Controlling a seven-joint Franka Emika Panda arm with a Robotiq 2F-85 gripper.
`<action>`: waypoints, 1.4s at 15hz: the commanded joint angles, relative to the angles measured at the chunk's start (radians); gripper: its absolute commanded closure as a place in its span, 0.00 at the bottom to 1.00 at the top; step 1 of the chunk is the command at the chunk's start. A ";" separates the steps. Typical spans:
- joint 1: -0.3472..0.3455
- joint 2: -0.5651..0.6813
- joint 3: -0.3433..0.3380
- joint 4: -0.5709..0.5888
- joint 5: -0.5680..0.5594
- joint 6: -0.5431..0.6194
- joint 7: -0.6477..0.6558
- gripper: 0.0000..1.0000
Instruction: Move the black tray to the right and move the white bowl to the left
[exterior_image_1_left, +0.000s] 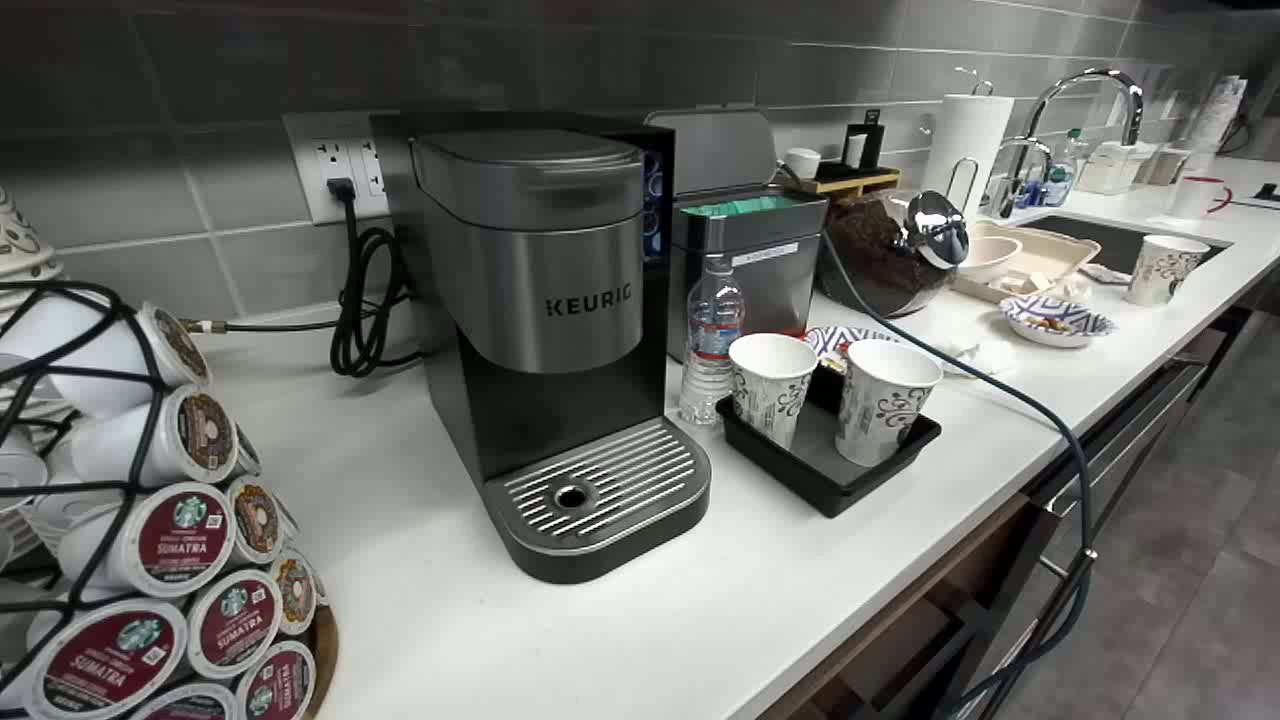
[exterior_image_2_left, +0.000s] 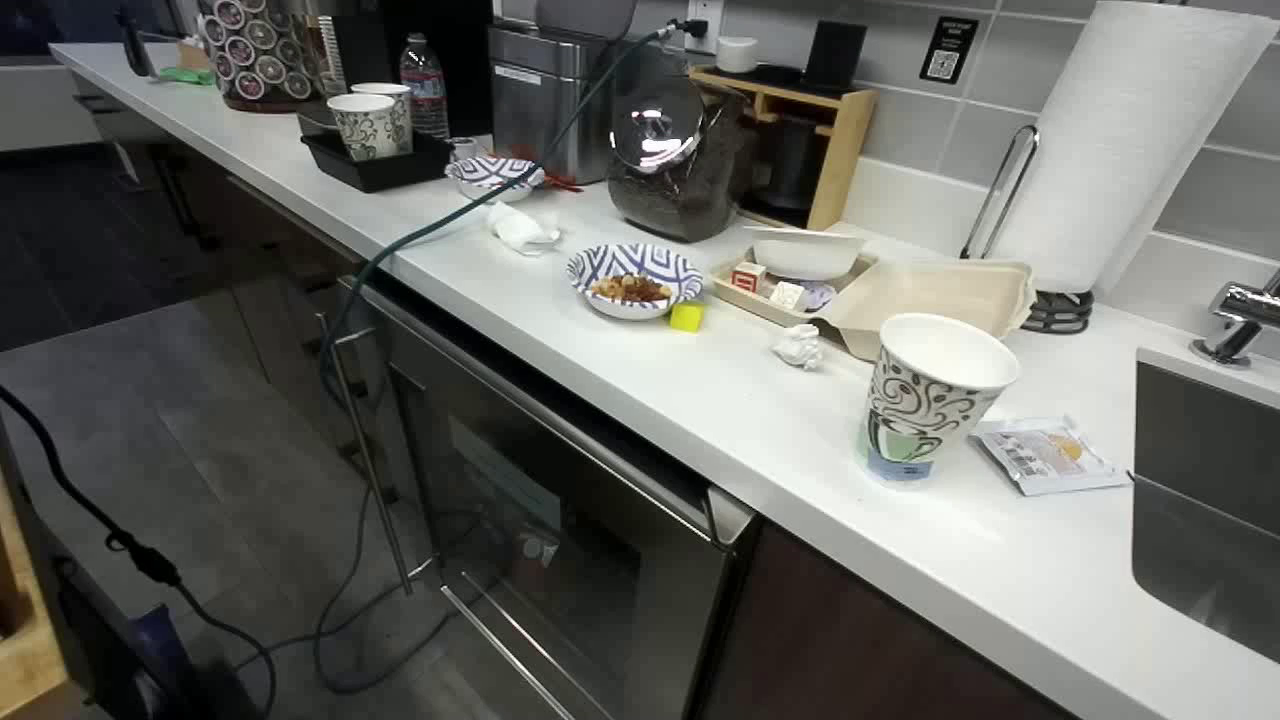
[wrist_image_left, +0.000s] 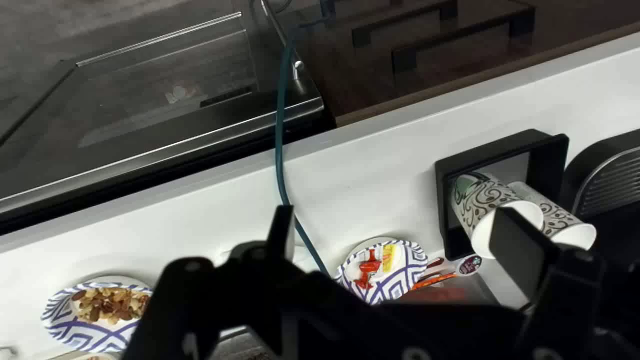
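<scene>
two paper cups (exterior_image_1_left: 885, 410) stand in the black tray (exterior_image_1_left: 785, 478) near the counter's front edge (exterior_image_1_left: 885, 590); one white bowl (wrist_image_left: 395, 287) sits just beside it, another white bowl (exterior_image_2_left: 640, 256) holds nuts (exterior_image_2_left: 628, 289) farther along. the gripper (wrist_image_left: 392, 215) is released, spread wide.

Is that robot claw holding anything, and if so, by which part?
Nothing is held: in the wrist view, the gripper is open, jaws wide apart.
</scene>
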 joint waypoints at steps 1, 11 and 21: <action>-0.009 0.001 0.007 0.002 0.008 -0.002 -0.007 0.00; 0.080 0.098 0.088 0.034 0.034 0.026 -0.013 0.00; 0.144 0.335 0.182 0.213 0.044 0.033 0.034 0.00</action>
